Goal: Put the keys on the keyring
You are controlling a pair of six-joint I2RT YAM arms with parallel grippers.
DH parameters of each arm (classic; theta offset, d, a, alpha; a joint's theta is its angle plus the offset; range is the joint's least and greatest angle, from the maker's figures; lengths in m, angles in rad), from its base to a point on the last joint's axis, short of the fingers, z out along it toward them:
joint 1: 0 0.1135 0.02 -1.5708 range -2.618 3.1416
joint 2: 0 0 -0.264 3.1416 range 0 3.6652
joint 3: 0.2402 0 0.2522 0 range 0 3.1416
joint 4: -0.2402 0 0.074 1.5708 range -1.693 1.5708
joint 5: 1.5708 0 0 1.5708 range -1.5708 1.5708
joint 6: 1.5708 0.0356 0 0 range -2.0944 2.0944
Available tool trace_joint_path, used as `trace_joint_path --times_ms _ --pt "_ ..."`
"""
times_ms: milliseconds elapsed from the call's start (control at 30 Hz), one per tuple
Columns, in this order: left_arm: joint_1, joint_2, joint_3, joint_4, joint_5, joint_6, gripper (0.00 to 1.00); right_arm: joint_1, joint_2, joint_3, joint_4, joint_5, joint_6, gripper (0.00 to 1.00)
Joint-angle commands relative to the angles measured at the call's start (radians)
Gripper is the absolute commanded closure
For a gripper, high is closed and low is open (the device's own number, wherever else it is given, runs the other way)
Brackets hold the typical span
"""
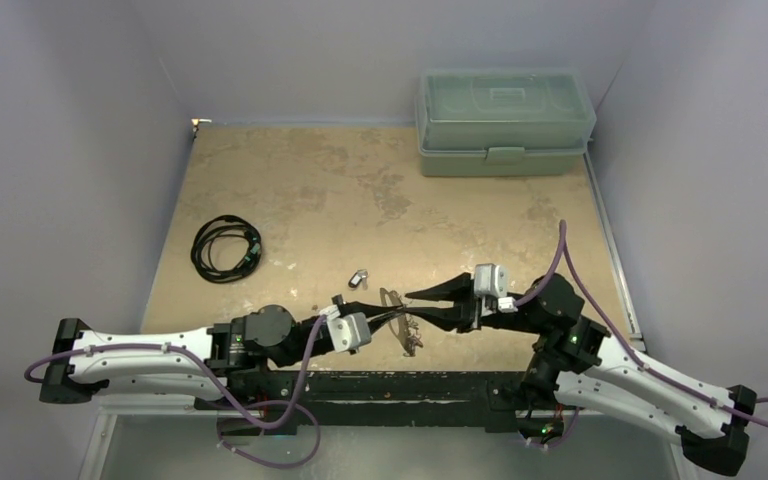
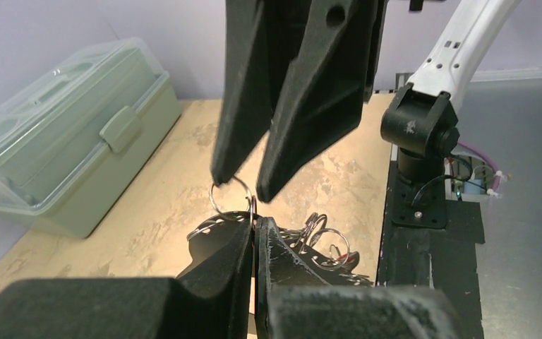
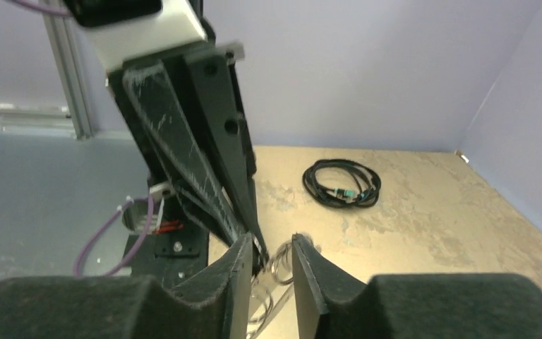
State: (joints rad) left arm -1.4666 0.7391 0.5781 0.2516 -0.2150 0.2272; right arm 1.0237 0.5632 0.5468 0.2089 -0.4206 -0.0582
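Note:
My left gripper point(image 1: 385, 318) is shut on the keyring point(image 1: 397, 320), a flat metal plate held on edge well above the table. In the left wrist view the left gripper point(image 2: 256, 226) pinches the plate's scalloped edge point(image 2: 208, 227), which carries several split rings. A red-headed key point(image 2: 347, 259) hangs low on one. My right gripper point(image 1: 412, 299) is open, and its fingertips point(image 2: 219, 175) straddle the top ring point(image 2: 231, 199). In the right wrist view the right gripper point(image 3: 272, 247) has that ring point(image 3: 280, 265) between its pads. A small silvery key point(image 1: 359, 277) lies on the table behind the plate.
A black coiled cable point(image 1: 226, 247) lies at mid-left and also shows in the right wrist view point(image 3: 341, 183). A pale green lidded box point(image 1: 505, 120) stands at the back right. The black base rail point(image 1: 400, 385) runs along the near edge.

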Motion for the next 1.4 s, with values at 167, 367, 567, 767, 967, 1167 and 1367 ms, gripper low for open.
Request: trace_joint_path --times_ms 167,367,567,767,967,1167,1367 --pt "0.000 0.072 0.163 -0.127 -0.085 -0.058 1.00 0.003 -0.009 0.139 -0.063 0.069 0.013 0.58" --pt "0.000 0.117 0.281 -0.323 -0.129 -0.137 1.00 0.003 0.043 0.238 -0.189 0.021 -0.030 0.52" --pt "0.000 0.157 0.468 -0.684 -0.091 -0.219 1.00 0.003 0.132 0.352 -0.360 -0.051 -0.107 0.51" --pt "0.000 0.160 0.525 -0.869 -0.017 -0.209 1.00 0.003 0.169 0.376 -0.429 -0.072 -0.150 0.52" --pt "0.000 0.147 0.521 -0.905 0.037 -0.192 1.00 0.003 0.202 0.398 -0.456 -0.112 -0.146 0.51" --pt "0.000 0.151 0.506 -0.884 0.058 -0.185 1.00 0.003 0.260 0.405 -0.458 -0.161 -0.147 0.64" --pt "0.000 0.150 0.481 -0.855 0.062 -0.185 1.00 0.004 0.298 0.391 -0.451 -0.204 -0.144 0.72"
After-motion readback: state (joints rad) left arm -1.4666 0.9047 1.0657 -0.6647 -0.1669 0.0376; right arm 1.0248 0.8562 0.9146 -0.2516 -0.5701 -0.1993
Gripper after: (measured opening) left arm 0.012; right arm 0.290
